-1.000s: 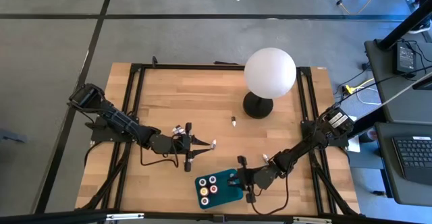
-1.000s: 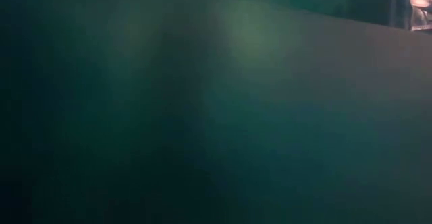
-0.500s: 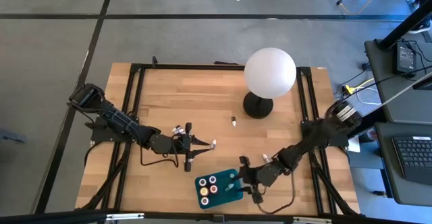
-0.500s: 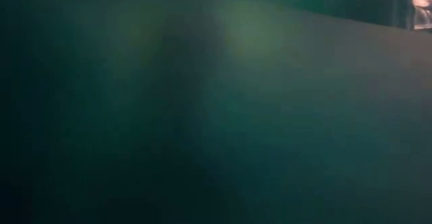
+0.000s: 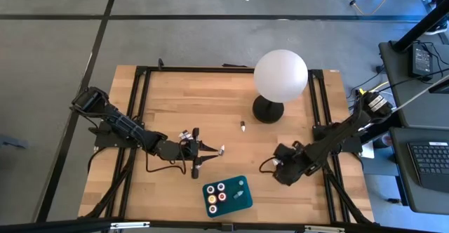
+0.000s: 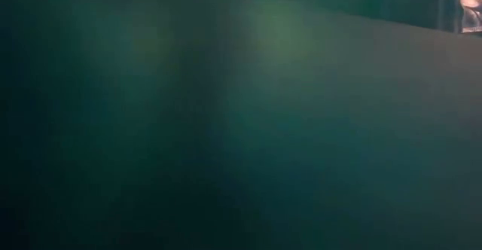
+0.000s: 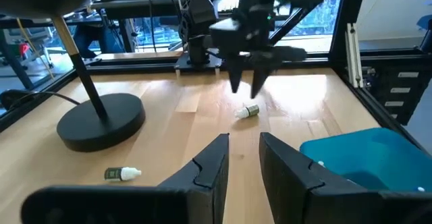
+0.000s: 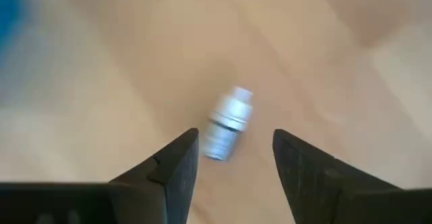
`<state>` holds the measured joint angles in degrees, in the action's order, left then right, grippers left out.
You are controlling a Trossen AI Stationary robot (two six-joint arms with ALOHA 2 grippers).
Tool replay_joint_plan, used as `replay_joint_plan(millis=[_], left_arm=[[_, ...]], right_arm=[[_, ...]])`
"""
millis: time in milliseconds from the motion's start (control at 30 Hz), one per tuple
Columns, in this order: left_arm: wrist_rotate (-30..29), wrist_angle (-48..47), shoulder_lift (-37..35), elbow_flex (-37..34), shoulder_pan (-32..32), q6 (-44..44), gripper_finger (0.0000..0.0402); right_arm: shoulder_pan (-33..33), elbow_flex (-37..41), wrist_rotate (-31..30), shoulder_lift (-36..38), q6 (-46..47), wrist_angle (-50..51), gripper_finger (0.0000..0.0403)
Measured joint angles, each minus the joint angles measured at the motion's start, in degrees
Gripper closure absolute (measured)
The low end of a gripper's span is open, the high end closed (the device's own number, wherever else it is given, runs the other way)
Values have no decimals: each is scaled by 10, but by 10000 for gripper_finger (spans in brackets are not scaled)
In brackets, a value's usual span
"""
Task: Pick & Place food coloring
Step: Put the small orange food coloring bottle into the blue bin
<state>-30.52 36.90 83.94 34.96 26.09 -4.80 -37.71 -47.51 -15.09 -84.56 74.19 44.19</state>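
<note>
On the worktop, the teal tray sits at the near edge and serves as the landmark for all positions given here. In its wells stand five round pots of food coloring, seen from above as white-rimmed discs with yellow, red and dark centres, and one small white-capped bottle lies beside them toward the tray's right end.

Right of the tray, clear of its rim, hangs the right pincer. Its fingers stand apart, and between them on the wood, touching neither, lies a small clear bottle on its side. Nothing is gripped.

Left of the tray and slightly behind it rests the left pincer, its fingers drawn close together with only a narrow gap, and nothing can be seen held between them. Just beside it, toward the tray, lies a white-tipped bottle.

Behind the tray, well apart from it, a dark bottle lies on bare wood near the black base of the white globe lamp, which stands at the far right of the worktop.

The low view is filled by the teal tray wall and shows nothing else.
</note>
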Motion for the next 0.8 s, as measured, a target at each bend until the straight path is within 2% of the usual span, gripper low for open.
replay_joint_plan(millis=[367,467,667,800], left_arm=[[-4,-10,0,0,-1,0,319],[-4,-11,0,0,0,0,322],[-4,-11,0,0,-1,0,322],[-4,-12,0,0,-1,0,321]], right_arm=[[3,0,-2,-51,-15,-43,210],[3,0,12,-71,-42,-42,210],[3,-2,20,-109,-38,-54,210],[3,-2,21,-114,-38,-60,228]])
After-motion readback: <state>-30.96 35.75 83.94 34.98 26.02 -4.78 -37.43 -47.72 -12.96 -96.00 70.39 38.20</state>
